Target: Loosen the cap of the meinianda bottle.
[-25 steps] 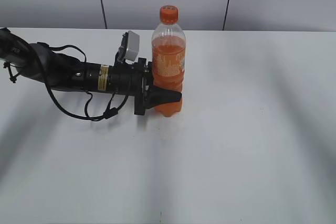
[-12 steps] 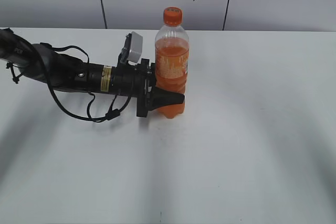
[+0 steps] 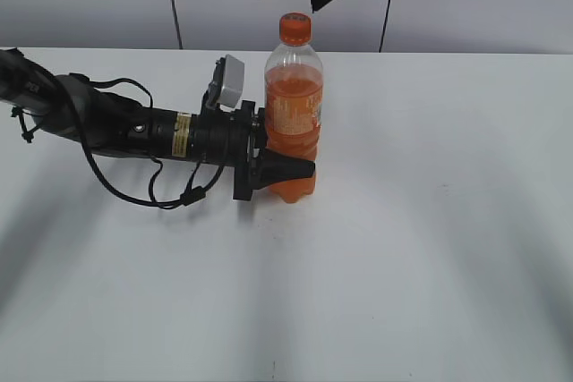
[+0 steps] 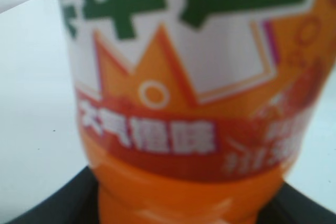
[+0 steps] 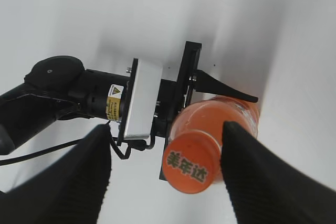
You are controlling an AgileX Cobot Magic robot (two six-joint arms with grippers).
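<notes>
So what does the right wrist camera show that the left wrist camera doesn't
Only the right wrist view shows the cap from above with dark print, the right gripper open with its fingers either side of the cap, and the left arm on the table. Only the left wrist view shows the label close up, white with green characters. Both show the bottle held by the left gripper.

Bright, even light w/ no hard glare. Exterior view: sharp, soft grey shadow bands across the table (image 3: 430, 248), esp. lower left and right. Left wrist view: very close, label of the meinianda bottle (image 4: 184, 77) blurry, out of focus. Right wrist view: dark fingers (image 5: 247, 177) soft at bottom edge, cap (image 5: 191, 163) fairly sharp.
</notes>
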